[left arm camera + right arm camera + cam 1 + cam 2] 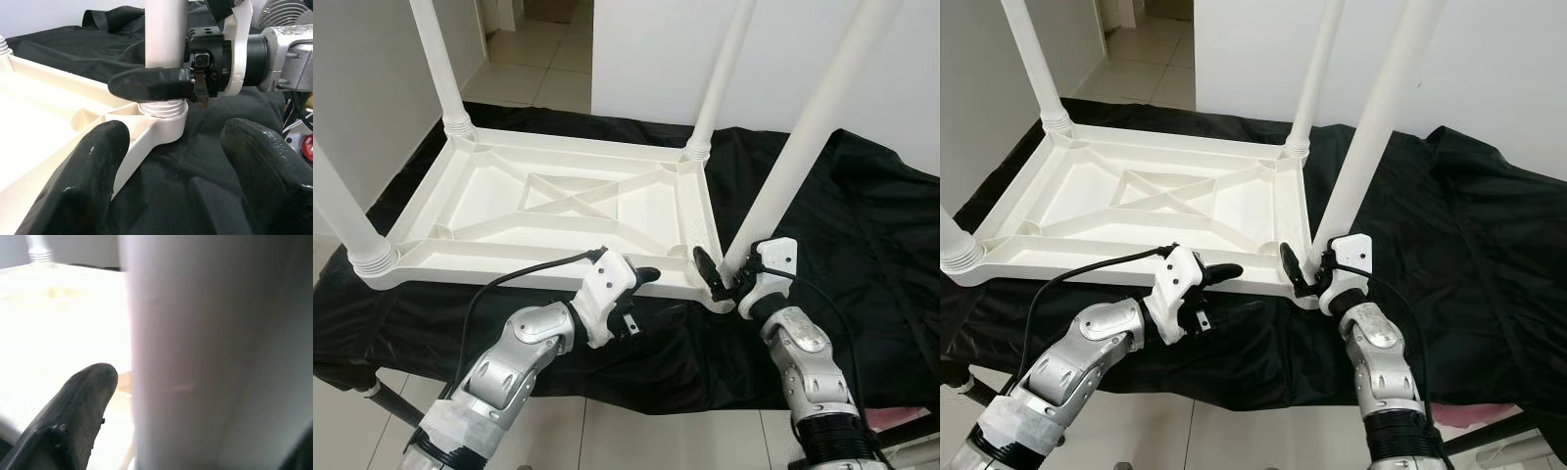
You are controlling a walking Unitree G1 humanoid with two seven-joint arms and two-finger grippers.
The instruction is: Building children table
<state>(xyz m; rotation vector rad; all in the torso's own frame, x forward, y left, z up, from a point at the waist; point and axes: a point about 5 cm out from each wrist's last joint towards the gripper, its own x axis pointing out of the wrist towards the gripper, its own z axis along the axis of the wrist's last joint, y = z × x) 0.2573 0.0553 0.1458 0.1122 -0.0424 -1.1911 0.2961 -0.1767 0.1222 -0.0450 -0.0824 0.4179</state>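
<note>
We note the white children table (558, 201) lying upside down on a black cloth (862, 235), filling the centre and upper left of the head frame. 4 white legs stand up from its corners: far left leg (438, 64) at top left, far right leg (722, 69) at top centre, near left leg (342, 215) at the left edge, near right leg (803, 137) running from right of centre up to the top right.

Right gripper (722, 274), just right of centre in the lower half: its fingers sit on either side of the near right leg just above the threaded collar, open around it. In the left wrist view we see 1 black finger (151, 84) lying across the front of the leg, not touching it, directly over the screw socket (164, 117). In the right wrist view the leg (205, 352) fills the middle, with 1 finger (73, 421) beside it at lower left.

Left gripper (641, 284), lower centre: fingers apart, holding nothing. It hovers at the table's near edge, just left of the near right corner, pointing toward that leg. Its 2 fingertips (88, 176) frame the corner in the left wrist view.

Tiled floor (538, 64) at top, white wall (646, 54) behind the table.
</note>
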